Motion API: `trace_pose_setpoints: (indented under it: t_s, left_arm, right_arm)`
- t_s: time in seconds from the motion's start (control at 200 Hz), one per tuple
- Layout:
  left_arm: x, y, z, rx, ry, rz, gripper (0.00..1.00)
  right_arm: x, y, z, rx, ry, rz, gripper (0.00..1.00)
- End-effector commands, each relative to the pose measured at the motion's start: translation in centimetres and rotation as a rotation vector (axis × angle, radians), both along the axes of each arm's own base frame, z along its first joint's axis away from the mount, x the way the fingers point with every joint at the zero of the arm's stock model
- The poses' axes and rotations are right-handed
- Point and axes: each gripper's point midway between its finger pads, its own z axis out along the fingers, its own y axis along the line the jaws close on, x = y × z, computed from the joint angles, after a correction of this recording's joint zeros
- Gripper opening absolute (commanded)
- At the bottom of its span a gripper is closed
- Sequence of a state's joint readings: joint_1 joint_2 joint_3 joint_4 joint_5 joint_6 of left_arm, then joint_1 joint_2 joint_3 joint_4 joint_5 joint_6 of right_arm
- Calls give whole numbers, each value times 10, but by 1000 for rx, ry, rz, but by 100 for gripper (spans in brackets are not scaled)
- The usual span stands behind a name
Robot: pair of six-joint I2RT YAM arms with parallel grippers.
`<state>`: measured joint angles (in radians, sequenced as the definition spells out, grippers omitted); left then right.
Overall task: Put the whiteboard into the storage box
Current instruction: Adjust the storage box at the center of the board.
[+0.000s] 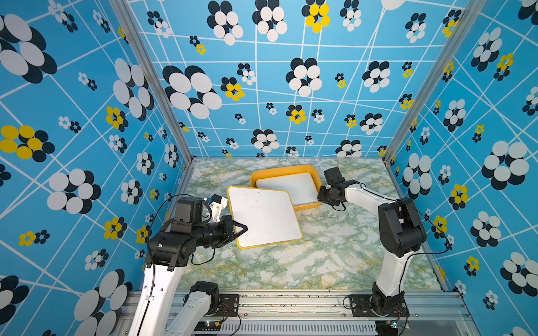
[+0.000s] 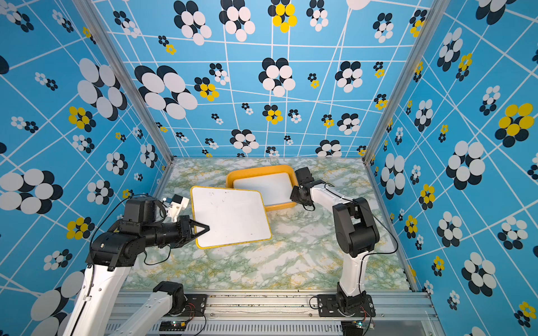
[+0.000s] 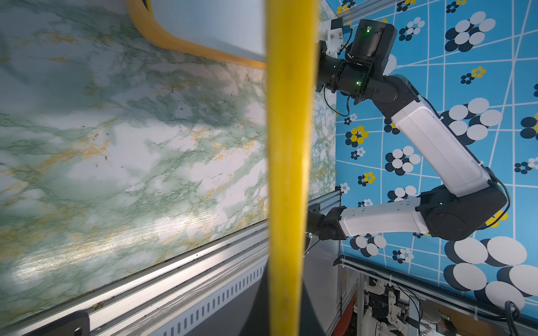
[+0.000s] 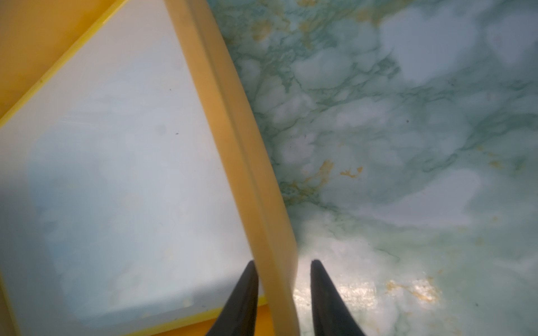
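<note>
Blue flower-print walls [image 1: 262, 87] on 3 sides and a green marbled tabletop [image 1: 334, 256] below. The storage box [image 1: 279, 170] sits upper centre of the table in both top views, and it isn't empty: 1 whiteboard in the box [image 1: 294, 186] already lies flat inside.

The whiteboard [image 1: 265, 216] that matters now is centre frame, down and left of the box. The left gripper [image 1: 244, 229] is pinching its yellow frame near the lower-left corner. In the left wrist view that frame edge [image 3: 291, 145] runs straight through the middle of the picture. The board's upper-right corner covers the box's lower-left corner, so it looks carried above the rim, not yet inside.

The board's long side seems to run roughly left to right across the frame, like the box's, but turned a little against it. From the left claw the box lies up and to the right. I'd expect a carry that way, a slight twist to square up, then a lowering onto the board below.

The right gripper [image 4: 281, 263] straddles the box's right wall, 1 finger inside and 1 outside, set close. A sliver of table shows beside the outer finger, so it's not a firm pinch yet.
</note>
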<state>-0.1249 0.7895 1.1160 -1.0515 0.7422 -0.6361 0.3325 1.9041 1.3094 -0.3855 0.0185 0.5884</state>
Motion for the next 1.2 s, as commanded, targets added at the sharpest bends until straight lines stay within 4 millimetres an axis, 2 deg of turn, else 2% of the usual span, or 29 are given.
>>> trace_pose_setpoints:
  t_s: [0.0,0.3,0.48,0.605,0.9,1.04,1.194]
  left_arm:
    - [0,-6,20,-62,-103,-39,0]
    - [3,-8,16,-93,-97,-38,0]
    - [11,-11,24,-123,-118,-50,0]
    - [20,-14,30,-134,-121,-68,0]
    - [31,-16,39,-140,-145,-68,0]
    - [39,-16,42,-133,-154,-68,0]
    - [46,-17,45,-97,-160,-99,0]
  right_arm:
    - [-24,-14,1,-47,45,-6,28]
    - [-62,-19,-4,-7,58,-35,20]
    - [-73,-24,-9,-29,74,-16,24]
    - [-72,-19,0,-6,42,16,35]
    - [-75,-13,44,53,-59,55,66]
    - [-84,-12,65,82,-98,67,73]
    - [-100,-23,81,61,-136,71,76]
